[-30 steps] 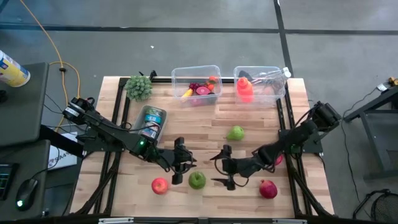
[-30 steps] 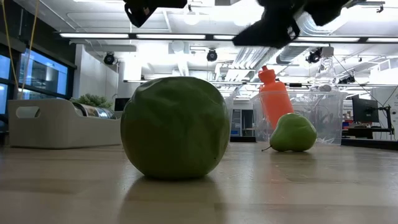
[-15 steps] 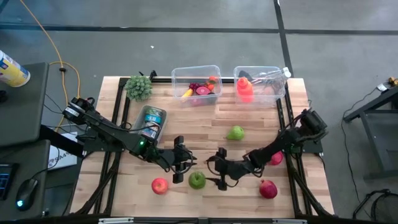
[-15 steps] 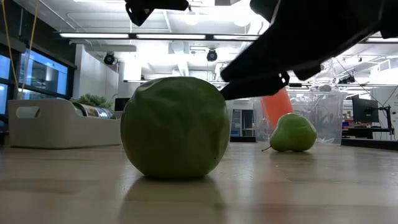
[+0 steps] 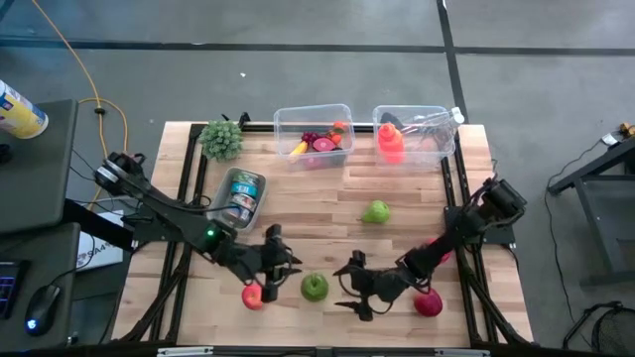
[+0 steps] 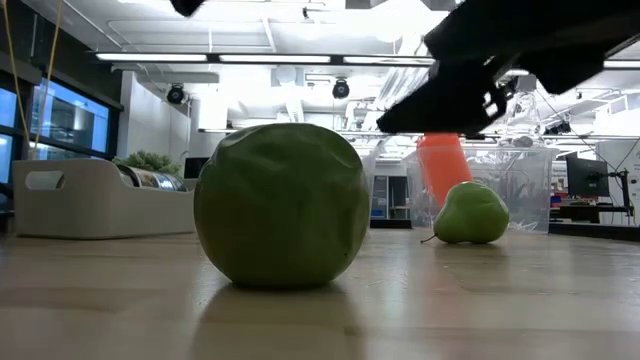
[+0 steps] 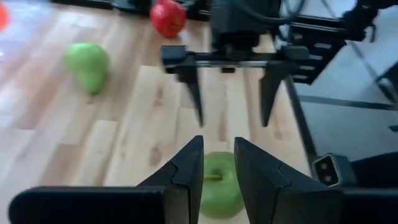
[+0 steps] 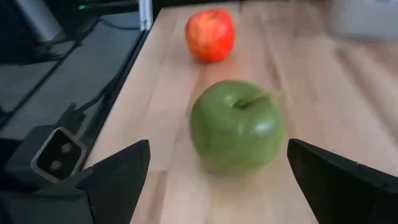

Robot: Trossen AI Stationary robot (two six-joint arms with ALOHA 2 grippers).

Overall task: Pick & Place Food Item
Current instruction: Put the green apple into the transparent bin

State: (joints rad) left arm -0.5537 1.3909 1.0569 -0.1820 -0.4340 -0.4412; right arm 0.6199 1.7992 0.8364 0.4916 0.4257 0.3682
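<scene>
Green apple (image 5: 315, 288) — where is it?

— Near the tabletop's (image 5: 327, 208) front edge, between both arms. It rests free, stem dimple up, touching nothing.

— And the claws?

— Right claw (image 5: 352, 289) sits just beside it, fingers spread wide and empty. Left claw (image 5: 270, 268) hangs near the other side, fingers close together, holding nothing; a red apple (image 5: 254, 296) lies just beside it.

— How would it handle?

— Probably firm, smooth, round and fairly light, so it may roll. Gripping across its widest middle looks safest.
</scene>
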